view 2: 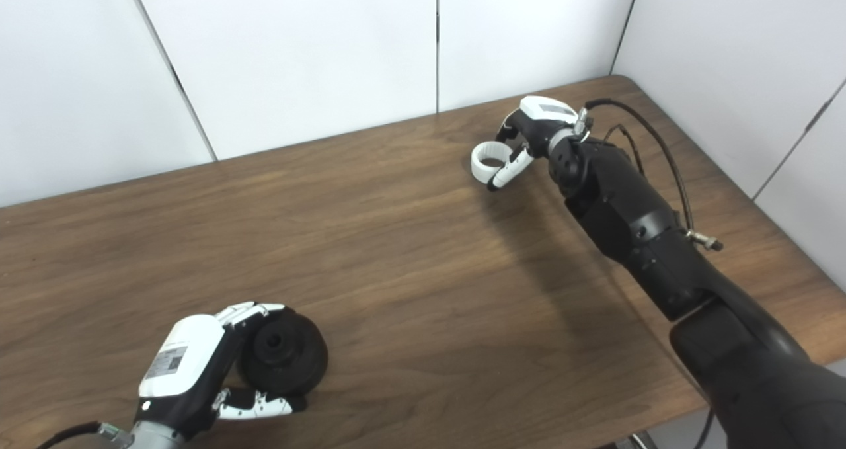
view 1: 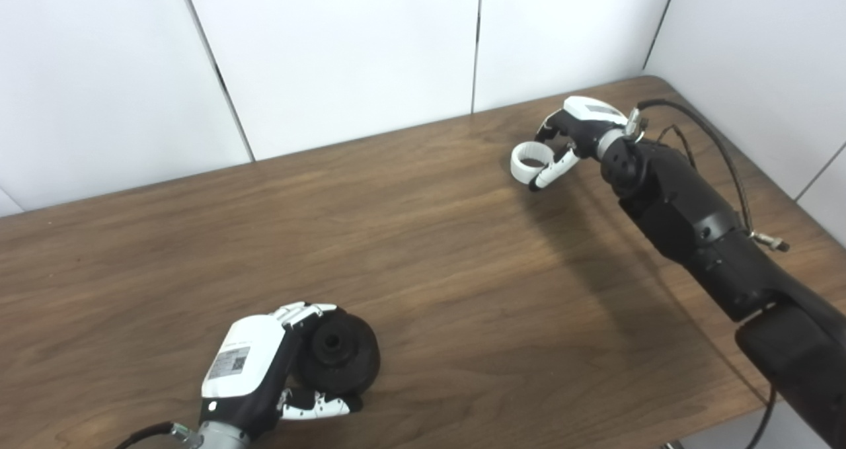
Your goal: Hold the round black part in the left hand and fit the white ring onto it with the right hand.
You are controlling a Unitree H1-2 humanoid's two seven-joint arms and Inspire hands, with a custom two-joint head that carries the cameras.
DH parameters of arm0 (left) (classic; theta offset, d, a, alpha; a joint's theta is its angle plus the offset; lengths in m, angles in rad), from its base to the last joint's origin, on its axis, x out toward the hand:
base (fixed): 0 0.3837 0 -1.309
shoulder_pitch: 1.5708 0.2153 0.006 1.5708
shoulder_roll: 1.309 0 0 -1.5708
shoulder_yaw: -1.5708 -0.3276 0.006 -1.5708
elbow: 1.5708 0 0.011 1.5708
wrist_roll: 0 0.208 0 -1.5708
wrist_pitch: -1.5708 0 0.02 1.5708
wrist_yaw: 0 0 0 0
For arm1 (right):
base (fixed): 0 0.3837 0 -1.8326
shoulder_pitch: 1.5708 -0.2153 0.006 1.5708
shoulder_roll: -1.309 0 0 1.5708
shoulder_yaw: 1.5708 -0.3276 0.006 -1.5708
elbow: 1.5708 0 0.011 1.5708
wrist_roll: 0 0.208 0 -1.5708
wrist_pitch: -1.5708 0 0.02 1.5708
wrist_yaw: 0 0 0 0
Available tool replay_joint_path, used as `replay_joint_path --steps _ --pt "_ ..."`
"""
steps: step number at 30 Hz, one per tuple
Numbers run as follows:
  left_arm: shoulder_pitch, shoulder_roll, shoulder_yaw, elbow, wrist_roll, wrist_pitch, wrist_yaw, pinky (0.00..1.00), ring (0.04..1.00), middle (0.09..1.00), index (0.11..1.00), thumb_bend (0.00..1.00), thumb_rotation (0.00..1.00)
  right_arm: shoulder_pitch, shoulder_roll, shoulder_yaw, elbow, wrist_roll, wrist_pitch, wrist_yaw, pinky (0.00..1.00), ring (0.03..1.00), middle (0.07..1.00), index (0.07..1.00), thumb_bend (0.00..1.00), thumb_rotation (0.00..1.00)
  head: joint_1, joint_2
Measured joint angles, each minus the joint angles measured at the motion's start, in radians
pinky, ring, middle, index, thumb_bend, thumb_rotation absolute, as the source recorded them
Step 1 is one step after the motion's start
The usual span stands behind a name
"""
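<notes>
The round black part (view 1: 345, 355) sits near the table's front left, its hub hole facing up toward me. My left hand (view 1: 264, 363) is wrapped around it, fingers over the top rim and thumb under the lower edge. Far across the table at the back right, the white ring (view 1: 530, 159) rests on the wood between the part-open fingers and thumb of my right hand (view 1: 568, 141). The ring's opening faces upward. A wide stretch of tabletop separates the two hands.
The brown wooden table (view 1: 429, 250) ends at white wall panels behind and to the right. My black right forearm (view 1: 687, 217) with its looping cable (view 1: 714, 138) crosses the table's right side. The front edge shows only at the lower right.
</notes>
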Motion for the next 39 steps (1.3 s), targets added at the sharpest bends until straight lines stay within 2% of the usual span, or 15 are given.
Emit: replay_joint_path --steps 4,9,15,17,18,19,23,32,34,36,39 --pt "0.000 0.000 0.000 -0.003 -0.001 0.001 -0.010 0.77 0.851 0.765 0.485 0.53 0.06 0.000 0.000 0.016 0.000 -0.002 -0.001 0.000 0.84 0.934 0.864 0.678 0.86 0.34 0.002 0.002" --pt "0.000 -0.001 0.000 -0.003 0.000 0.000 -0.011 0.76 0.845 0.763 0.485 0.53 0.06 0.000 0.001 0.026 0.001 -0.002 -0.002 0.000 0.86 0.947 0.875 0.662 0.90 0.28 0.002 0.002" --pt "0.000 -0.001 0.000 -0.004 0.002 0.000 -0.011 0.75 0.838 0.763 0.485 0.53 0.06 -0.001 0.001 0.033 0.010 -0.004 -0.002 -0.002 0.85 0.939 0.854 0.611 0.89 0.24 0.003 0.003" --pt "0.000 -0.002 0.000 -0.004 0.003 0.000 -0.012 0.75 0.840 0.764 0.485 0.52 0.06 -0.001 0.001 0.033 0.010 -0.004 -0.006 -0.005 0.83 0.928 0.838 0.573 0.86 0.20 0.003 0.005" --pt "0.000 -0.002 0.000 -0.005 0.004 0.000 -0.013 0.75 0.835 0.758 0.485 0.52 0.06 -0.002 0.001 0.033 0.010 -0.004 -0.012 -0.008 0.83 0.922 0.827 0.522 0.66 0.17 0.005 0.005" --pt "0.000 -0.003 0.000 -0.005 0.006 0.000 -0.013 0.74 0.829 0.754 0.485 0.53 0.06 -0.002 0.001 0.033 0.010 -0.004 -0.022 -0.015 0.82 0.918 0.818 0.498 0.57 0.15 0.005 0.005" --pt "0.000 -0.006 -0.001 -0.006 0.013 0.000 -0.014 0.75 0.830 0.755 0.485 0.53 0.06 -0.002 0.000 0.032 0.010 -0.003 -0.043 -0.027 0.81 0.909 0.803 0.488 0.53 0.14 0.006 0.008" --pt "0.002 -0.011 0.000 -0.008 0.012 0.004 -0.017 0.76 0.846 0.764 0.485 0.52 0.06 -0.001 -0.005 0.032 0.009 -0.004 -0.051 -0.029 0.82 0.901 0.793 0.486 0.52 0.14 0.020 0.015" --pt "0.002 -0.012 0.000 -0.009 0.013 0.005 -0.020 0.76 0.845 0.764 0.485 0.52 0.06 0.002 -0.007 0.032 0.005 -0.004 -0.052 -0.029 0.82 0.899 0.793 0.486 0.52 0.13 0.058 0.029" --pt "0.002 -0.015 -0.001 -0.013 0.016 0.009 -0.026 0.77 0.849 0.767 0.485 0.52 0.06 0.012 -0.017 0.031 -0.012 -0.003 -0.062 -0.029 0.82 0.894 0.791 0.486 0.52 0.14 0.063 0.031" --pt "0.002 -0.022 -0.011 -0.032 0.039 0.032 -0.044 0.77 0.842 0.760 0.485 0.52 0.06 0.036 -0.043 0.029 -0.083 -0.002 -0.069 -0.011 0.89 0.894 0.797 0.486 0.52 0.14 0.156 0.076"
